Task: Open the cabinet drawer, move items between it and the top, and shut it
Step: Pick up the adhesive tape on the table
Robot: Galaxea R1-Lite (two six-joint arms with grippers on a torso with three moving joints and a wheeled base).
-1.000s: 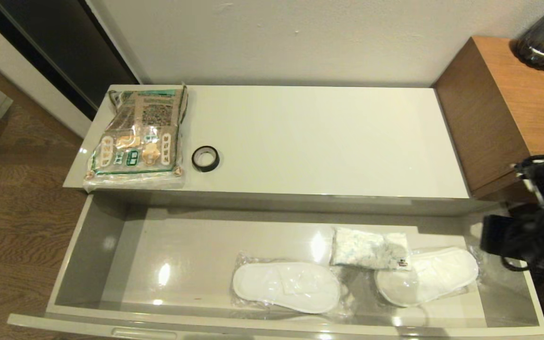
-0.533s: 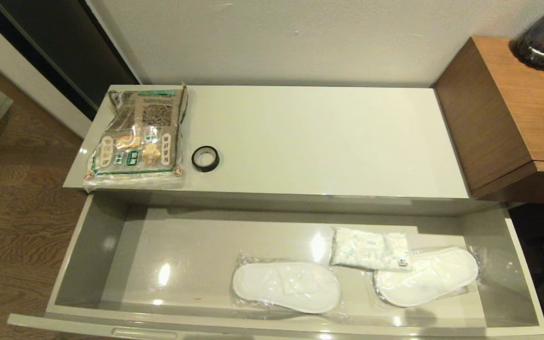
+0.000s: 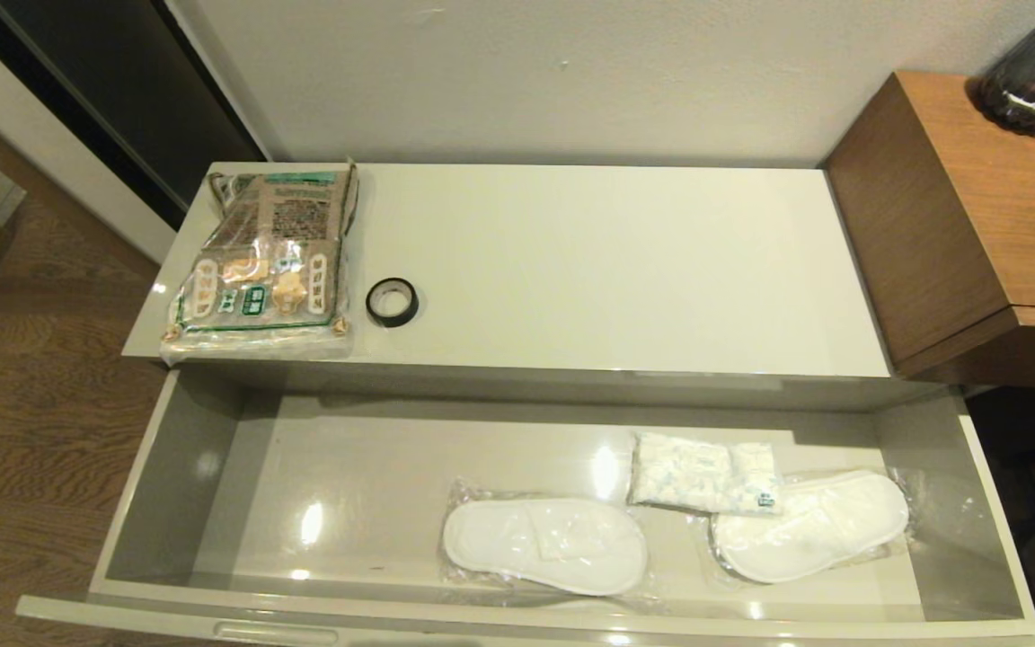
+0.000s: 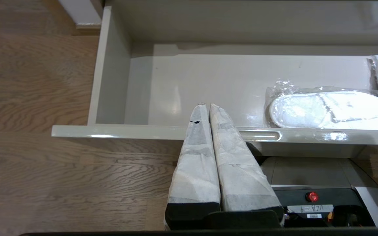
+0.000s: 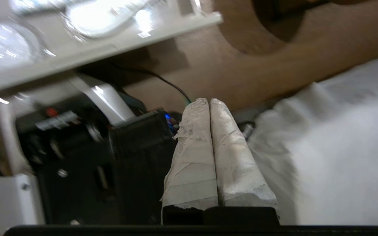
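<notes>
The grey-beige cabinet drawer stands pulled out below the cream-white top. On the top's left end lie the brown-and-green packet and, just right of it, the black tape roll. The white soft pack rests in the drawer's right half. Neither arm shows in the head view. My left gripper is shut and empty, hanging in front of the drawer's front edge. My right gripper is shut and empty, raised beside the robot base, away from the cabinet.
Two white slippers in clear plastic lie in the drawer, one in the middle and one at the right. A taller brown wooden unit with a dark vase stands right of the cabinet. Wood floor lies to the left.
The right arm, seen a second ago at the head view's right edge beside the drawer, has moved out of that view. The drawer and its contents have not moved.
</notes>
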